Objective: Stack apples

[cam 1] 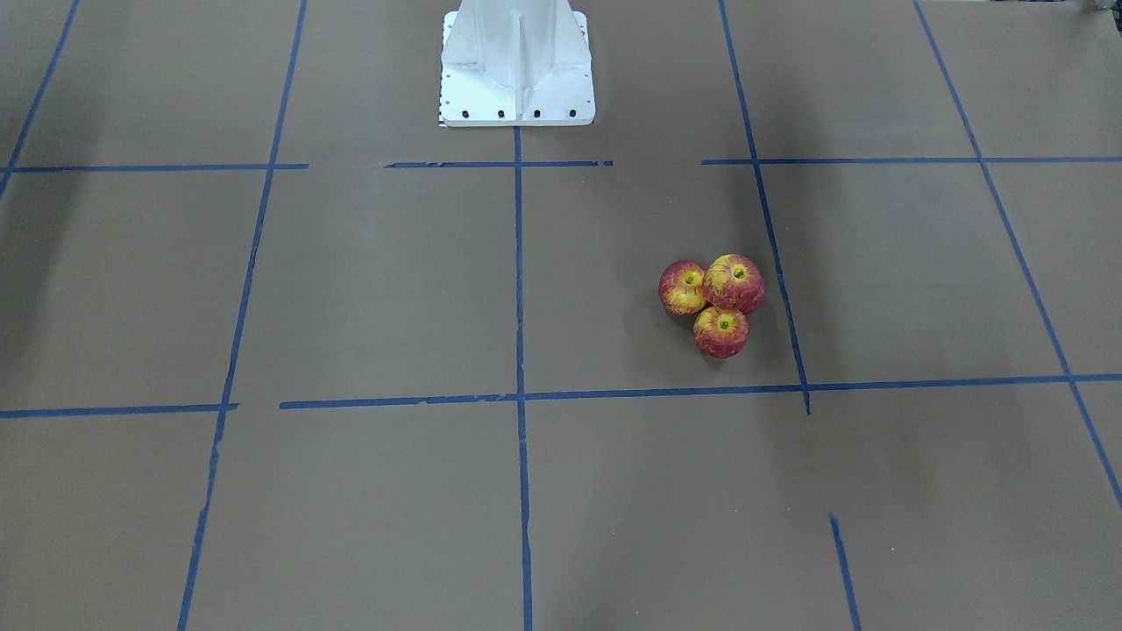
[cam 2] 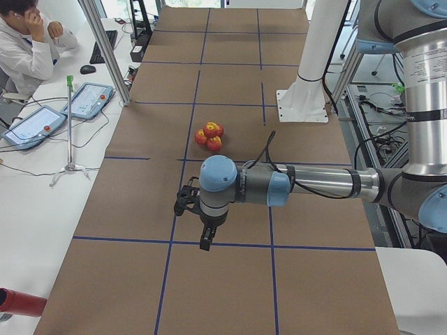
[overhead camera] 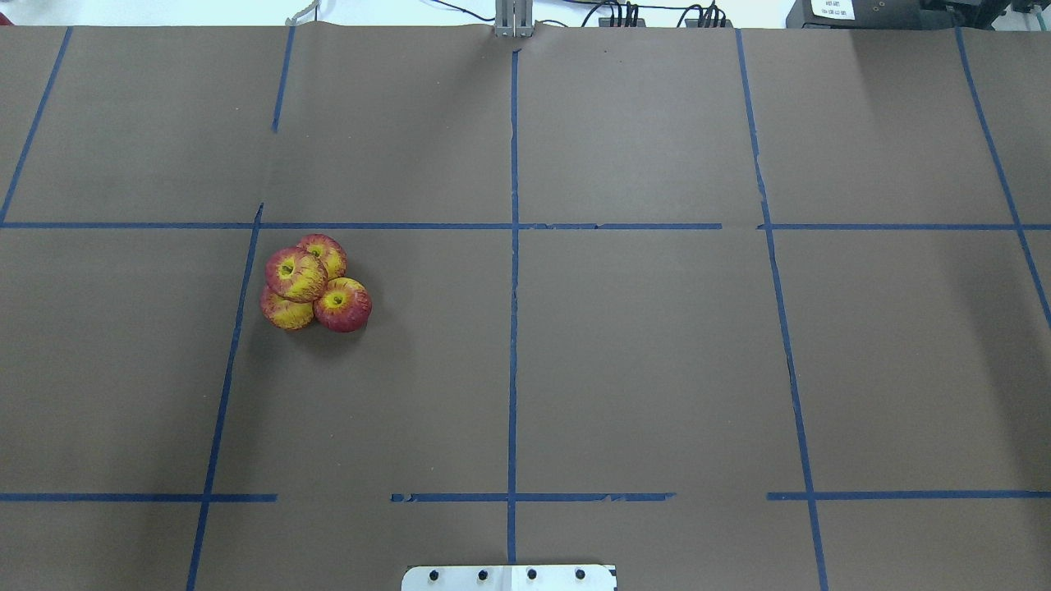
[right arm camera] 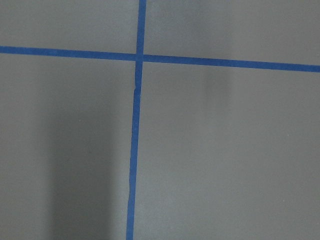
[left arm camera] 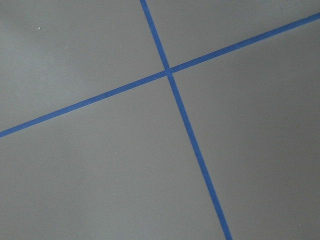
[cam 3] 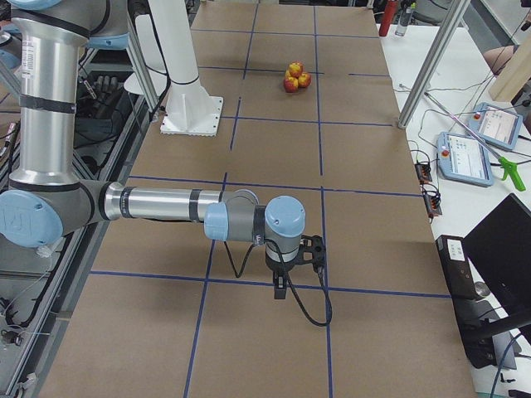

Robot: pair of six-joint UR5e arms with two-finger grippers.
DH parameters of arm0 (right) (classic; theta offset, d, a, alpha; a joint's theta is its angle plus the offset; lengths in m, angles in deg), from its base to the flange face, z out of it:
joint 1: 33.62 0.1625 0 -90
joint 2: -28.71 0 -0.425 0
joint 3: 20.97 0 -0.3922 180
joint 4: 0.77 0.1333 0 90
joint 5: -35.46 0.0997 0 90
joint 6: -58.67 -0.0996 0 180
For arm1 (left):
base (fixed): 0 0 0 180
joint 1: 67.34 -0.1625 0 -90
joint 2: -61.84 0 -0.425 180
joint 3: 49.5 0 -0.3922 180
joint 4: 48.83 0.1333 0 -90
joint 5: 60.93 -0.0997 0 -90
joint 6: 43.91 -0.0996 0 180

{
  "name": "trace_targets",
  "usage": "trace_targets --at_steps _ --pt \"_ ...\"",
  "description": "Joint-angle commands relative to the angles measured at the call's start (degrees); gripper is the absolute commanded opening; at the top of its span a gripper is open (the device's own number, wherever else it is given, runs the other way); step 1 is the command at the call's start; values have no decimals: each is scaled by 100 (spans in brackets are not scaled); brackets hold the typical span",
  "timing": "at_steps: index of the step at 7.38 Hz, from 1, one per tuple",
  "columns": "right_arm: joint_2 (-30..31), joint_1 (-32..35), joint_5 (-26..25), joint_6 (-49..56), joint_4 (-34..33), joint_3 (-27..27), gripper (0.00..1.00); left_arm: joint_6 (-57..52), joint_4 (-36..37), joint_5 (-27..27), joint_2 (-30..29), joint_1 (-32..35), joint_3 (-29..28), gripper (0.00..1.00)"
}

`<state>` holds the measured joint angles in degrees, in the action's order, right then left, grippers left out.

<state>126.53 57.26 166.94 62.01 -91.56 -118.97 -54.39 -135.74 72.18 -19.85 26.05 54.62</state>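
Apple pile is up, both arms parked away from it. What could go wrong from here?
1. The top apple rests only on the rounded tops of the three base apples. A bump to the table may roll it off.
2. The base apples lie loose on the flat table with nothing bracing them, so they might spread apart and drop the top one.

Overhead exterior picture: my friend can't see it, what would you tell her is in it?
Four red-and-yellow toy apples sit bunched left of the middle of a brown table, one perched on the other three. Blue tape lines cross it, and a white plate shows at the bottom edge.
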Motion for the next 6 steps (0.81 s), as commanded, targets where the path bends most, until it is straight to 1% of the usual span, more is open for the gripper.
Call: trace_targets --at_steps 1,2,3,6 --pt "0 0 0 0 0 0 100 64 508 83 -120 29 21 100" --pt "0 0 0 0 0 0 100 55 508 118 -50 30 -31 100" --pt "0 0 0 0 0 0 100 64 474 118 151 30 -75 100" --pt "0 0 0 0 0 0 100 64 324 127 127 21 -190 100"
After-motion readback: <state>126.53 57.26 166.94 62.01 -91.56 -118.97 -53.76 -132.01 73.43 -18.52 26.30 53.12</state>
